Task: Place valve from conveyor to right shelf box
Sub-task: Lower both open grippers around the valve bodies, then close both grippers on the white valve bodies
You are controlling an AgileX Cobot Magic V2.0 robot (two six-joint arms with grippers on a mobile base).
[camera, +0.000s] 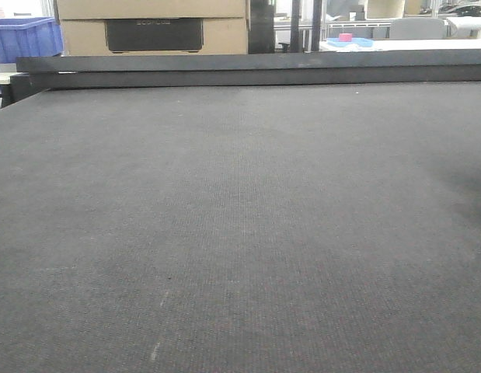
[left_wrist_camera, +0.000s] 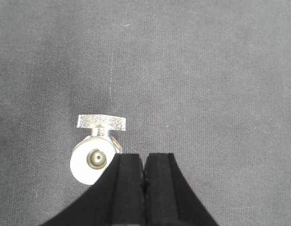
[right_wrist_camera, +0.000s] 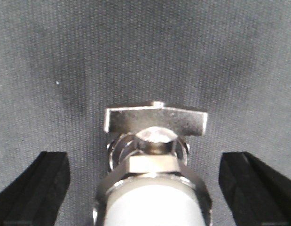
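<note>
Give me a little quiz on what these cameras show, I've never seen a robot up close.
1. True or false: the right arm's fingers are pressed together.
2. Pick one: in the right wrist view, the valve lies on the conveyor A) between the two fingers, B) outside both fingers, C) on top of one finger.
3. Fill the gap: the left arm's fingers are ____, with nothing between them.

Key: 1 false, they stand wide apart; 2 A; 3 shut.
</note>
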